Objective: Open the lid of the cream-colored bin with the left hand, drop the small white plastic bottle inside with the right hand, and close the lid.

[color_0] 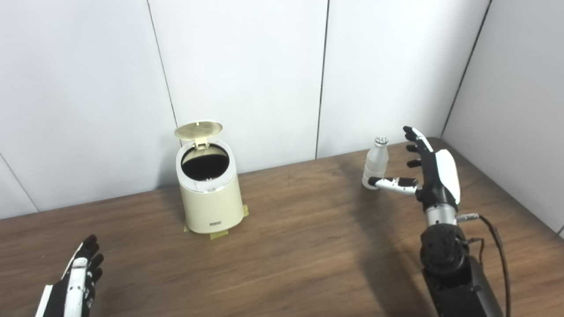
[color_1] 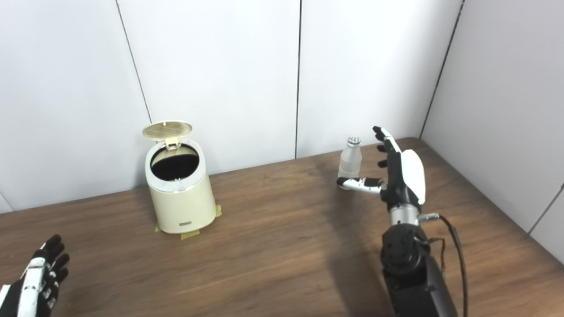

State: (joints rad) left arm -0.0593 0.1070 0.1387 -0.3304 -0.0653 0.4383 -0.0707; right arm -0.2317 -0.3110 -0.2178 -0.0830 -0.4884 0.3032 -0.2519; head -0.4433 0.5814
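Lid up on the cream bin (color_0: 210, 200) — the round lid (color_0: 198, 130) stands tipped back on its hinge at the far side, and the dark mouth of the bin is wide open. The bin sits left of centre on the wooden table (color_0: 299, 246), with bits of yellow tape (color_0: 219, 234) showing at its base.

Over on the far right, the small white bottle (color_0: 376, 164) stands upright on the table, silvery cap on top. The right hand (color_0: 429, 169) is just beside it, to the bottle's right, palm turned toward it, fingers spread and pointing up. The thumb (color_0: 392, 183) reaches out low across the front of the bottle's base; whether it is touching is hard to tell. Nothing is clamped — the hand is open around the bottle, not closed on it.

Near left corner, the left hand (color_0: 75, 281) sits low over the table, fingers apart and holding nothing, well away from the bin.
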